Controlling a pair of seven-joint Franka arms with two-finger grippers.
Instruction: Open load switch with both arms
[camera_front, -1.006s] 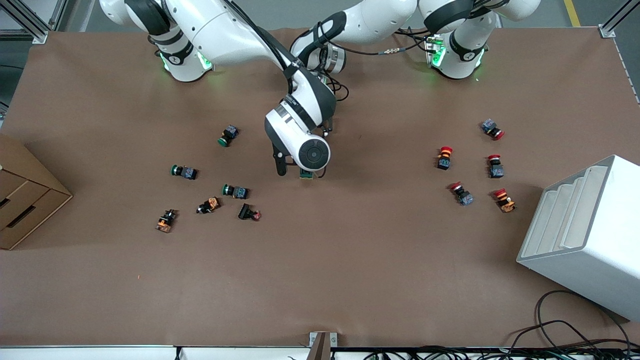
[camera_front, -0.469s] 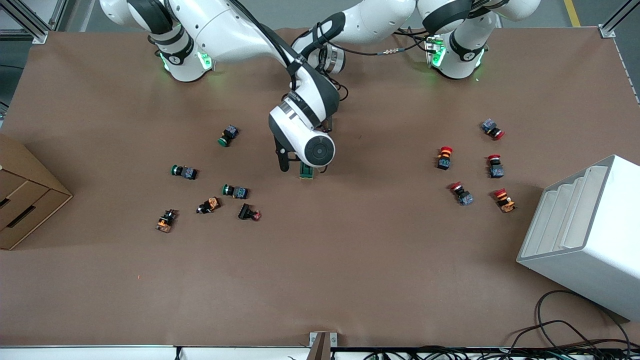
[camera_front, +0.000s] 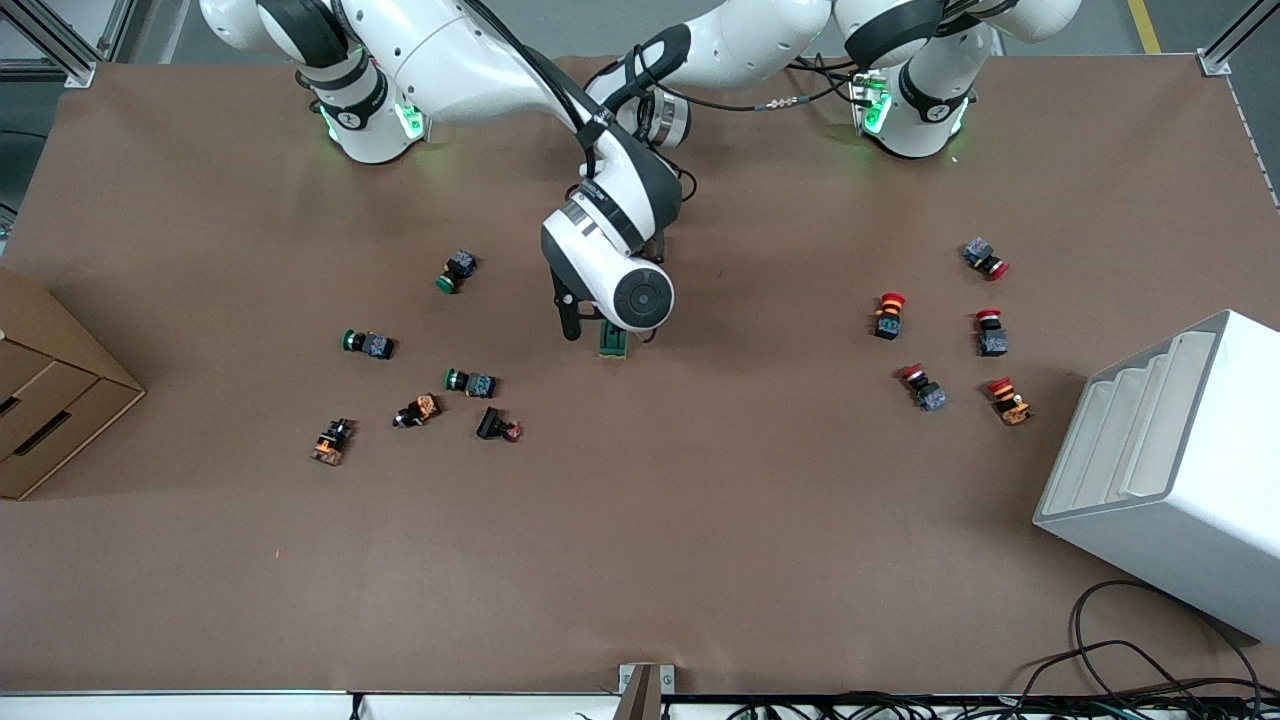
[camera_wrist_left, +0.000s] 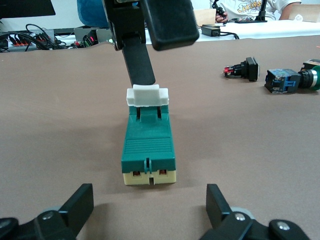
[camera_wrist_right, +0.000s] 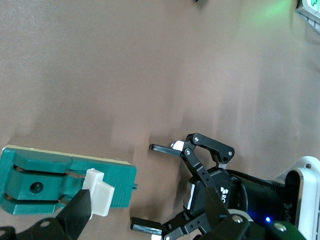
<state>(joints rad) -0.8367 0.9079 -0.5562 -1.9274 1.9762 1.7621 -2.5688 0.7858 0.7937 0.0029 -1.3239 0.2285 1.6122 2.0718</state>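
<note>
Brown table (camera_front: 700, 520) mid-span: load switch (camera_front: 613, 343) under open right tool (camera_front: 600, 335), open left tool (camera_wrist_left: 150, 212) beside.

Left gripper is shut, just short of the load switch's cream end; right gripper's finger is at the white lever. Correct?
Not quite: the left gripper is open, not shut. The left wrist view shows its two fingers spread wide, just short of the cream end of the load switch. The rest holds: the right gripper has a finger at the white lever.
</note>
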